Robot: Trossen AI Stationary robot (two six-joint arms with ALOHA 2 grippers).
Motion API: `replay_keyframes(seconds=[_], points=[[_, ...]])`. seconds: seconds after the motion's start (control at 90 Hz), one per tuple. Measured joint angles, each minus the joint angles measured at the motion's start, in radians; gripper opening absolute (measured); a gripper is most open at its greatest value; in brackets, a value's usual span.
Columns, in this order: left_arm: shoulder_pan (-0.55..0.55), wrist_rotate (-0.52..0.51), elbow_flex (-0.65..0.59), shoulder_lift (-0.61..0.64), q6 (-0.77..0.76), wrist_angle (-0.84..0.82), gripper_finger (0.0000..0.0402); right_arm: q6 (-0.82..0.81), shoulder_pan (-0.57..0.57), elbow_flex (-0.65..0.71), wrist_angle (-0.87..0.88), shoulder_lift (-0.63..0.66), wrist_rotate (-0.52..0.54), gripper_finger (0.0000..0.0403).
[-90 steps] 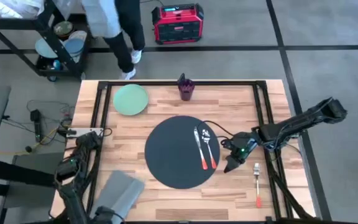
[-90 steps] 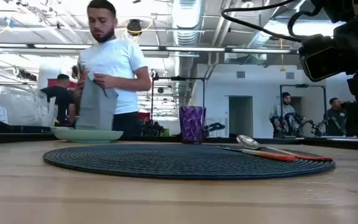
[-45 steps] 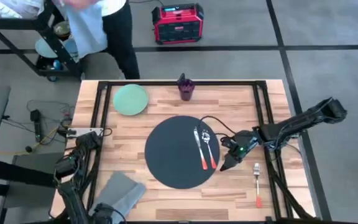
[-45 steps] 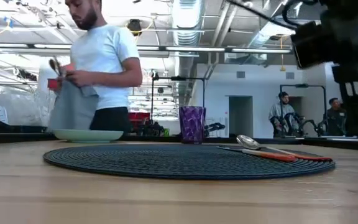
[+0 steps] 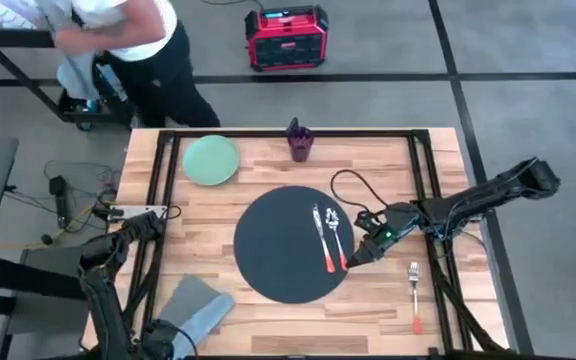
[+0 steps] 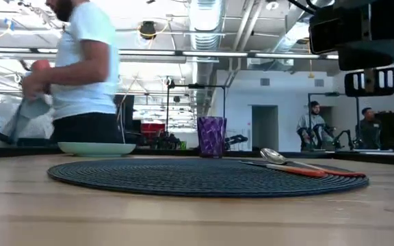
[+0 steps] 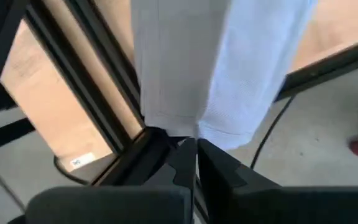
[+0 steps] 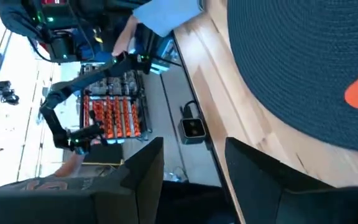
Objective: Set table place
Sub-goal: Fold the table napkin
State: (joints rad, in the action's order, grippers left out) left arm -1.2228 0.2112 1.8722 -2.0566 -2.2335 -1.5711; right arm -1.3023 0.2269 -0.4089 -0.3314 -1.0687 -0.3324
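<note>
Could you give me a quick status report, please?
Left gripper shut on napkin. Right gripper open at mat edge, by spoon. Plate off mat.

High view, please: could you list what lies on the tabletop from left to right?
Grey napkin held shut in the left gripper, pale green plate, round dark mat, open right gripper, orange-handled fork.
</note>
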Motion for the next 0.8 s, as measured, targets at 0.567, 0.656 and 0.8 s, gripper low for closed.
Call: replay_keyframes(seconds=[0.567,0.656,0.8], points=[[0.002,0.107,-0.102,-0.003,-0.018,0.012,0.0000,0.071,0.062,-0.004,0.013,0.000,0.000,0.0159],[0.008,0.078,-0.105,-0.006,0.117,0.055,0.0000,0.073,0.061,-0.004,0.008,0.000,-0.002,0.0159],[0.014,0.080,-0.145,-0.005,0.004,0.005,0.0000,0.073,0.061,-0.004,-0.006,0.000,-0.003,0.0159]])
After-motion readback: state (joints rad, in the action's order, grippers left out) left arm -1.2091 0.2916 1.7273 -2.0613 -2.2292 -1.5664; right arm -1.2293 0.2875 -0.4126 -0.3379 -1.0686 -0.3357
